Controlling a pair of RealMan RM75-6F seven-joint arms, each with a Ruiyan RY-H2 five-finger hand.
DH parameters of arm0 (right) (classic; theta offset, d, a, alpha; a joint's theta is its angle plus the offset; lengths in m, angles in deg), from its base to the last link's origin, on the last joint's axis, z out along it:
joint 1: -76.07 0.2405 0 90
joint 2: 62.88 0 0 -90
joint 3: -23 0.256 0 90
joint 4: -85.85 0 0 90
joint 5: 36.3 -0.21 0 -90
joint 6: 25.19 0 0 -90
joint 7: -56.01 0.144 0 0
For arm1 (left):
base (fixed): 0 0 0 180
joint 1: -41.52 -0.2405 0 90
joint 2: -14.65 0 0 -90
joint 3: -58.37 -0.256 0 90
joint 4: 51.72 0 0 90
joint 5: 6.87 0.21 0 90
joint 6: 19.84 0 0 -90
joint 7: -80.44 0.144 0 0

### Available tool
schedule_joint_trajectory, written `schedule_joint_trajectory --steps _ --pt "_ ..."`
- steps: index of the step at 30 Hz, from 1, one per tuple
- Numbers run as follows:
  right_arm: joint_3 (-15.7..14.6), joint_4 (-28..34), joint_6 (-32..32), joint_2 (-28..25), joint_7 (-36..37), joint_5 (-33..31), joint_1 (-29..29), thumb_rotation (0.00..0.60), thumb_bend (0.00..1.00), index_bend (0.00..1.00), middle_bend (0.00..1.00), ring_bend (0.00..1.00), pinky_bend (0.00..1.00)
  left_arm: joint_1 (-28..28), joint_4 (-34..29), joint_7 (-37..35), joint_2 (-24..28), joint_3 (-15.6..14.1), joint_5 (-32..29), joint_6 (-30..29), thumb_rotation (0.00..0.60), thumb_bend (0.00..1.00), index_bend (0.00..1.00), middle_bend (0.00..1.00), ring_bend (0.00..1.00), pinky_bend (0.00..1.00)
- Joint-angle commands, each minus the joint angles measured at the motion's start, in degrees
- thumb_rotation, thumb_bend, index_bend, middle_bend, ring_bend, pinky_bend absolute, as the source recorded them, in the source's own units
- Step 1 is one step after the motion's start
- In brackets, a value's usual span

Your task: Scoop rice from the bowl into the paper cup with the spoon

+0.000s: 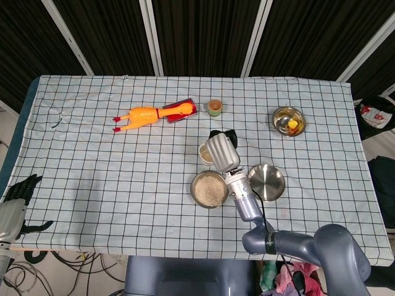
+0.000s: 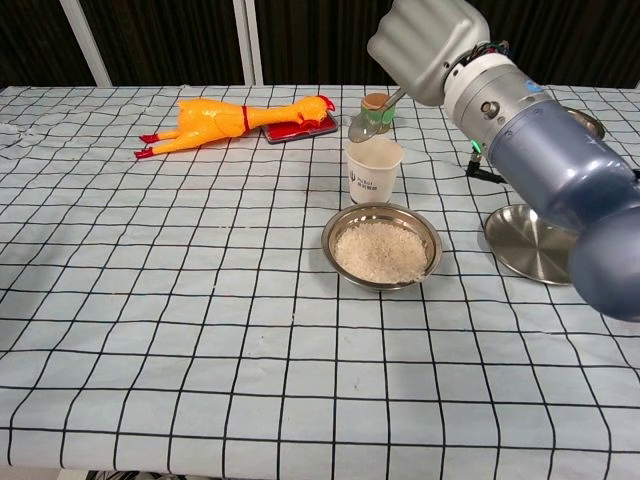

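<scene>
Much rice remained in the bowl (image 2: 381,247) mid-worktop, while the right hand (image 2: 432,45), clamped on the spoon (image 2: 370,122), held it just above the paper cup (image 2: 373,170), seemingly mid-transfer.

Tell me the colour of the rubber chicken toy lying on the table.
The rubber chicken is orange-yellow with red at its head; the chest view shows it best.
</scene>
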Motion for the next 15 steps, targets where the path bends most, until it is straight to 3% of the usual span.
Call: schedule_joint_trajectory --steps 1,7,15 --pt "2.1 7.08 -2.73 -3.29 -1.9 -2.42 -2.33 0.6 0.64 0.7 1.0 1.0 1.0 -0.04 0.1 0.28 -0.08 -0.07 0.12 -0.12 0.6 0.03 0.0 0.0 0.0 0.0" --pt "2.4 18.85 -6.79 -8.77 -3.43 -7.11 -7.48 0.6 0.64 0.7 1.0 1.0 1.0 -0.19 0.14 0.63 -0.26 -0.07 0.22 -0.49 0.6 0.03 0.0 0.0 0.0 0.0" --pt "-2.54 26.62 -9.84 -14.79 -0.62 -11.74 -15.66 0.6 0.64 0.7 1.0 1.0 1.0 -0.49 0.05 0.8 -0.24 -0.55 1.18 -0.99 0.6 0.03 0.0 0.0 0.0 0.0"
